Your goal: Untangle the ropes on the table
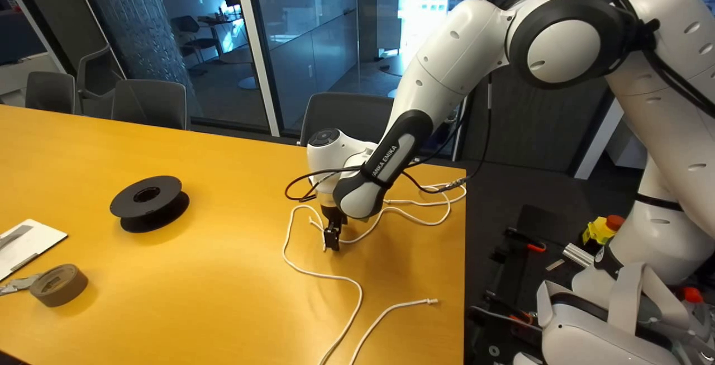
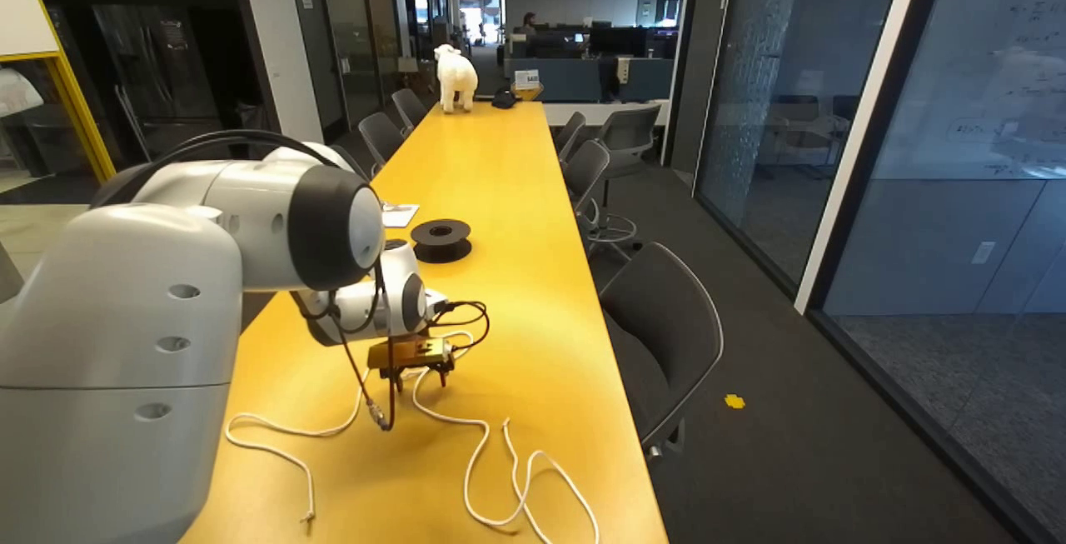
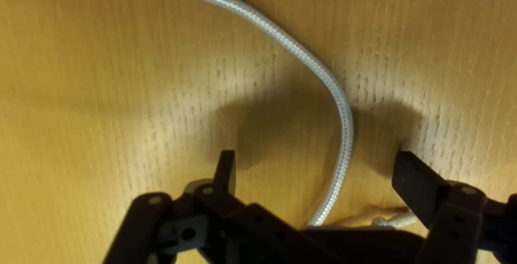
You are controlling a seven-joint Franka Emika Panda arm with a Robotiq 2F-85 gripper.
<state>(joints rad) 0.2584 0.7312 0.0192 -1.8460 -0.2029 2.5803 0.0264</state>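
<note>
Hand (image 3: 317, 165) with fingers apart straddles one strand of the white ropes (image 3: 347, 130); other lengths spread out near it on the desk (image 1: 223, 287), and well apart from it sits a black spool (image 1: 146, 208).

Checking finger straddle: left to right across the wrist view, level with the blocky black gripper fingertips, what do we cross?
Blocky black fingertip → thin whitish braided cord → opposing black fingertip. Left out: a short whitish strand at lower right, overlapping that second fingertip.
</note>
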